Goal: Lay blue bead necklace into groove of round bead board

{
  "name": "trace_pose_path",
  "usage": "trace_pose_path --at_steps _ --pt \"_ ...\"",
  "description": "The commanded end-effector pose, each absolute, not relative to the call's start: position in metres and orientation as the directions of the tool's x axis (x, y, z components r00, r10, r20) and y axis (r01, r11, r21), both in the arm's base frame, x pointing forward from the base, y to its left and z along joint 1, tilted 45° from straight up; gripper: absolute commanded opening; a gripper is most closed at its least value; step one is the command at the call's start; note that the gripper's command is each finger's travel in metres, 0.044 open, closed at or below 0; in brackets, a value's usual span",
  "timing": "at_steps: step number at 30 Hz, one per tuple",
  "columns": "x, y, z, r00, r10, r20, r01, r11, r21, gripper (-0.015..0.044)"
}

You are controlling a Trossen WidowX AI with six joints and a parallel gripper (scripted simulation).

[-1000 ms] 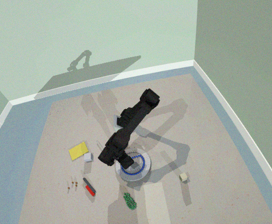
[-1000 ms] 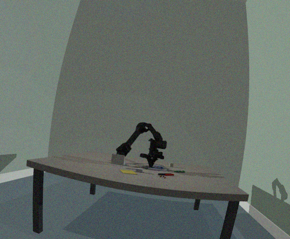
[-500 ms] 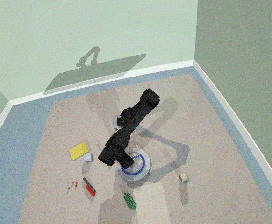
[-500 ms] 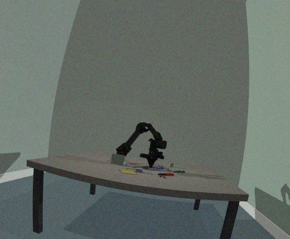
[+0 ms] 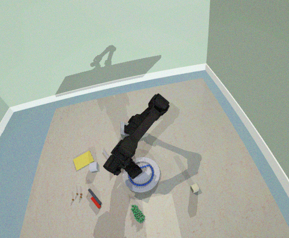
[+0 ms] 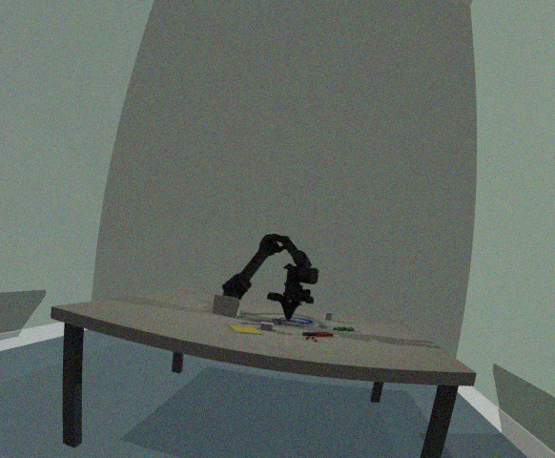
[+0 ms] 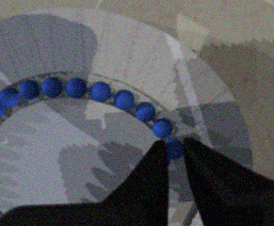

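The blue bead necklace (image 5: 153, 174) (image 6: 301, 320) (image 7: 75, 88) forms a rounded loop on the pale round bead board (image 5: 156, 180) (image 7: 127, 42). In the wrist view its far arc follows the groove; a few beads show at the lower left. My gripper (image 6: 288, 319) (image 7: 173, 147) is low over the board and shut on a bead of the necklace, at the right end of the visible arc. The beads beyond the fingers are hidden in the wrist view. In the top view the arm covers the fingertips and the loop's upper left part.
A green bead string (image 5: 138, 213) (image 6: 343, 328) lies in front of the board. Left of it are a red and dark object (image 5: 96, 202), small brown balls (image 5: 81, 194), a yellow pad (image 5: 83, 160) and a white block (image 5: 93, 167). A cream block (image 5: 194, 188) stands right.
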State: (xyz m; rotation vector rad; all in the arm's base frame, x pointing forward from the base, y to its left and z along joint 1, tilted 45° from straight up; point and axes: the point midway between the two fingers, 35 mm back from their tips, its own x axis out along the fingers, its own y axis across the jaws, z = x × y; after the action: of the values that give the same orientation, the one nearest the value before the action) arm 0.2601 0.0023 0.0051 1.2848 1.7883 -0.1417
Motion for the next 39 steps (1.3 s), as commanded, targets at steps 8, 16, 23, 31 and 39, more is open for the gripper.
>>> trace_pose_path --at_steps 8,16,23,31,39 --pt "0.2601 0.0063 -0.0013 -0.051 0.701 -0.712 0.800 0.455 0.391 0.0000" --pt "0.2622 0.0041 -0.0004 -0.048 0.695 -0.717 0.796 0.461 0.394 0.0131" --pt "0.2622 0.0041 -0.0004 -0.048 0.695 -0.717 0.796 0.461 0.394 0.0315" --pt "0.2609 0.0000 0.0045 -0.051 0.700 -0.712 0.800 0.456 0.390 0.0440" --pt "0.2609 -0.0003 0.0048 -0.051 0.700 -0.712 0.800 0.455 0.391 0.0440"
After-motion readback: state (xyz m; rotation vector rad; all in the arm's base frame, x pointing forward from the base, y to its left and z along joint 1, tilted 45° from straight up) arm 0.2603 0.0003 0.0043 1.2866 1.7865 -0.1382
